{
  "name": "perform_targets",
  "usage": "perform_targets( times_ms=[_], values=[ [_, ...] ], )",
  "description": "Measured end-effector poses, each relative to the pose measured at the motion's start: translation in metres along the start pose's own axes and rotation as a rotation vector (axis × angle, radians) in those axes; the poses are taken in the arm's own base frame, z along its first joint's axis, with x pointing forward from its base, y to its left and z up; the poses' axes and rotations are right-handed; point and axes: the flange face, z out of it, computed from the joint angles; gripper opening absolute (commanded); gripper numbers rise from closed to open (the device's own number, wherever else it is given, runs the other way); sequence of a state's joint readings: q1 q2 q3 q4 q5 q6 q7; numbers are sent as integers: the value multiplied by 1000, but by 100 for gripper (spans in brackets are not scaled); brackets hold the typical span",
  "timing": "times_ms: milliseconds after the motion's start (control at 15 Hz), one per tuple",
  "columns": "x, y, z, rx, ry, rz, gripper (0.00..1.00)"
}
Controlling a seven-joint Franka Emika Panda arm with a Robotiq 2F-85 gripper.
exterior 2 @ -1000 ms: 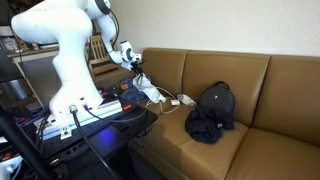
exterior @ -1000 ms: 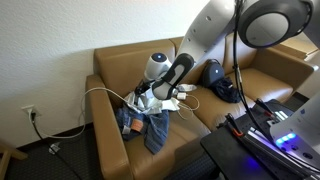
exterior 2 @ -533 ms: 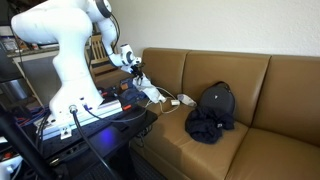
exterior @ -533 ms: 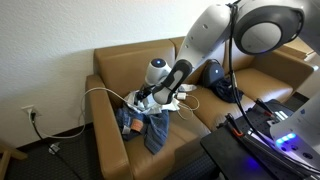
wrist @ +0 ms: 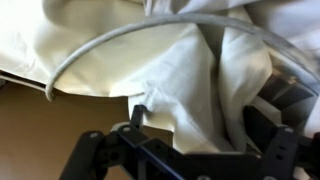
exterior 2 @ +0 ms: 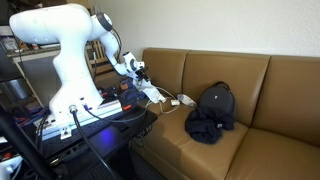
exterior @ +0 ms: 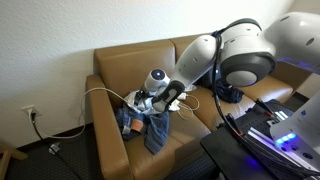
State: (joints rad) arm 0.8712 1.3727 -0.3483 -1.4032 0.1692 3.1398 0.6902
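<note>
I'm looking over the brown sofa (exterior: 115, 65) with the white arm (exterior: 205, 55) bending down over the seat end. Jeans (exterior: 150, 132) are lying on the seat, at 6 o'clock from the gripper (exterior: 150, 98) in an exterior view. The white cloth (wrist: 120, 70) is lying straight below the gripper, bunched on top of the jeans. In the wrist view it's filling everything from 9 through 12 to 3 o'clock, with its main fold running 12 to 6. A white cable (wrist: 95, 42) is arcing over it from 9 toward 1 o'clock. The jaws are standing fully apart and gripping nothing. They're hanging just over the cloth, and I can't tell if they're touching it.
</note>
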Motion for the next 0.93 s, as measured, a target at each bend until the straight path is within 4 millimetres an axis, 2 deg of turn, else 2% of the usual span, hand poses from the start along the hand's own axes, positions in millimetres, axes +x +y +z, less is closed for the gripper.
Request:
perform_targets(
  times_ms=[267, 667, 733, 933],
  values=[
    [-9, 2, 25, -7, 35, 16, 45],
    [-2, 3, 25, -6, 2, 144, 3],
    [1, 2, 26, 4, -16, 187, 0],
    [24, 10, 23, 59, -52, 326, 1]
  ],
)
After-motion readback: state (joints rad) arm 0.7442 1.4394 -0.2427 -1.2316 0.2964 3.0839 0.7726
